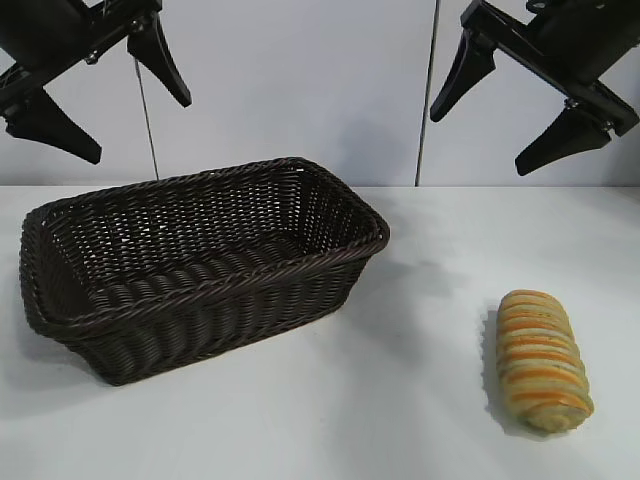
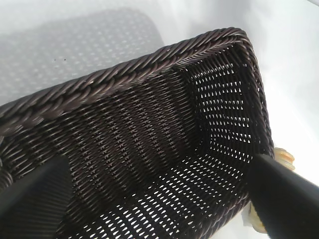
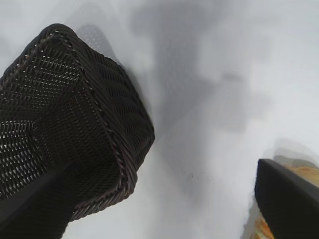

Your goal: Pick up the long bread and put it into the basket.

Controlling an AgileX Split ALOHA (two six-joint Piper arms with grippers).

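The long bread (image 1: 541,360), a tan loaf with orange-brown crosswise ridges, lies on the white table at the front right. The dark-brown wicker basket (image 1: 330,252) stands at the left and holds nothing. My left gripper (image 1: 140,125) hangs open high above the basket's back left. High over the right side, my right gripper (image 1: 485,135) is open too, well above the bread. From the left wrist I look down into the basket (image 2: 149,69), with a sliver of bread (image 2: 285,157) past its far end. The right wrist view shows the basket's corner (image 3: 127,164) and an edge of bread (image 3: 305,174) behind a finger.
White table (image 1: 420,420) with open surface between the basket and the bread. A pale wall with a vertical seam (image 1: 428,90) rises behind the table.
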